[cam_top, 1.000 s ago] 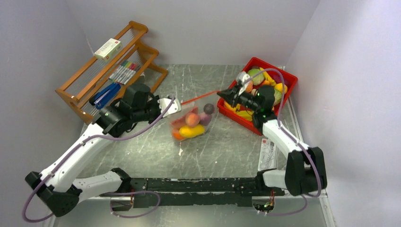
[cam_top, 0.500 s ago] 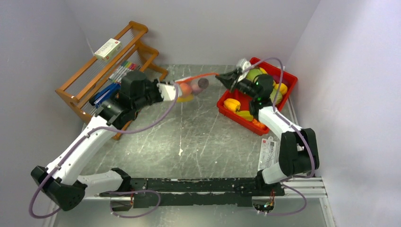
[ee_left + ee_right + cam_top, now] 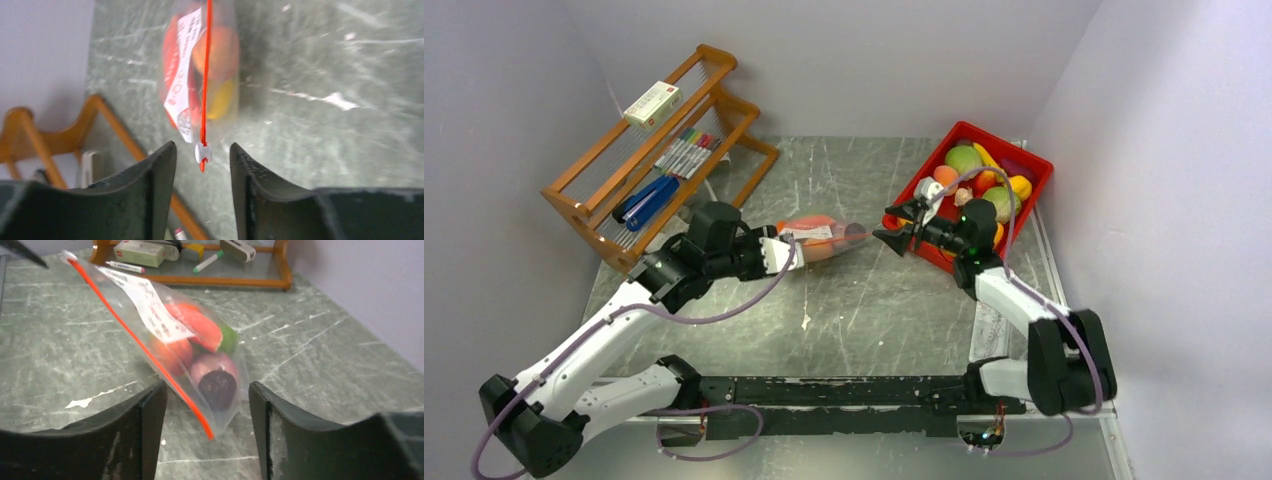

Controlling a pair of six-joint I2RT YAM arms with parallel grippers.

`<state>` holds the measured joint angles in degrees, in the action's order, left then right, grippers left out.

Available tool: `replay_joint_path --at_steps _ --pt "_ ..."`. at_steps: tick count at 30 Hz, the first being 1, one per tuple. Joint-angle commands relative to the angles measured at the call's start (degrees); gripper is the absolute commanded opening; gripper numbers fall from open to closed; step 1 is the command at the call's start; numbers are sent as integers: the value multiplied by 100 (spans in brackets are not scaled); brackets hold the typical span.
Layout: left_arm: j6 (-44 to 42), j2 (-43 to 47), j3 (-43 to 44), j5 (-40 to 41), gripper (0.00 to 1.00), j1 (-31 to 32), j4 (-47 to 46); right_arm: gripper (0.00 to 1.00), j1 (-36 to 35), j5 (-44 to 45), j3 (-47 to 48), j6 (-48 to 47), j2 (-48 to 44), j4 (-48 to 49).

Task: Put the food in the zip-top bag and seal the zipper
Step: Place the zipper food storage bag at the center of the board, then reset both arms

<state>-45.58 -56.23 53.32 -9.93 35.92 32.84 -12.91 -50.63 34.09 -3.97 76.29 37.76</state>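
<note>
From above, the zip-top bag (image 3: pixel 822 238) is above mid-worktop (image 3: pixel 864 310) between the two arms, its length running from one to the other. The overhead view alone shows the red bin (image 3: pixel 1014 148) of loose toy produce behind the right arm; the slatted wooden rack (image 3: pixel 714 55) at far left shows in the wrist views too.

The wrist cameras supply the detail. The left end effector (image 3: pixel 201 150) has its dark fingers apart; the white slider (image 3: pixel 202 151) at the end of the thin orange-red zipper (image 3: pixel 206 75) sits in the gap between them, touching neither finger. This view is blurred, showing only orange and yellow shapes behind the white label (image 3: pixel 182 90).

The right end effector (image 3: pixel 207 390) is likewise spread, the bag's near corner lying between its fingers unclamped. Here the film reads clear and crinkly, and the food (image 3: pixel 205 332) inside is sharp — glossy rounded pieces in red, orange and green, plus a purple one (image 3: pixel 216 381) with a dark end. The bag looks to be in midair above the scuffed, grey-green worktop.
</note>
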Motion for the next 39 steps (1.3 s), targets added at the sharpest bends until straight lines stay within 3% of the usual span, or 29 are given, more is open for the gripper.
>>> replay_joint_path --at_steps 1,2,3,4,5,9,12,17,18,19,20,21,26,31,36,39 --pt "341 345 -49 -1376 48 193 705 66 -14 102 -178 3 -822 -596" --pt "442 448 -91 -1604 49 196 779 70 -13 165 -201 102 -993 -733" --pt "515 554 -122 -1820 50 196 877 90 -14 223 -222 218 -1189 -827" --pt "536 645 -128 -2033 49 196 976 99 -13 250 -242 357 -1371 -910" --pt "578 775 -127 -2167 49 198 1035 100 -14 254 -272 532 -1536 -930" --pt "871 1187 -195 -2521 50 196 877 100 -22 500 -419 1398 -2070 -1015" --pt "1409 1388 -308 -2509 53 196 435 100 -27 1023 -307 1644 -2239 -1678" --pt "3090 1407 -460 -1412 55 196 -636 100 -20 1654 222 1984 -2265 -2846" --pt "3502 1358 -425 -1064 60 196 -843 100 -22 1804 410 2047 -2264 -3181" --pt "3780 1307 -347 -625 71 196 -872 100 -26 2051 595 2184 -2275 -3503" --pt "4114 1271 -279 -281 90 196 -899 100 -28 2312 766 2349 -2294 -3827" --pt "4469 1257 -205 10 99 196 -922 100 -20 2599 927 2514 -2333 -4121" --pt "5953 1380 214 1414 99 196 -897 100 -25 3313 1518 2922 -2610 -5039" --pt "6787 1358 947 2591 99 196 -380 100 -21 4501 2166 3090 -2657 -5953" --pt "7010 1465 1173 2825 99 191 -37 100 -28 5258 2760 3264 -2475 -6798" --pt "7010 1701 965 2818 99 196 -196 100 -26 4957 2748 3106 -2499 -6743"
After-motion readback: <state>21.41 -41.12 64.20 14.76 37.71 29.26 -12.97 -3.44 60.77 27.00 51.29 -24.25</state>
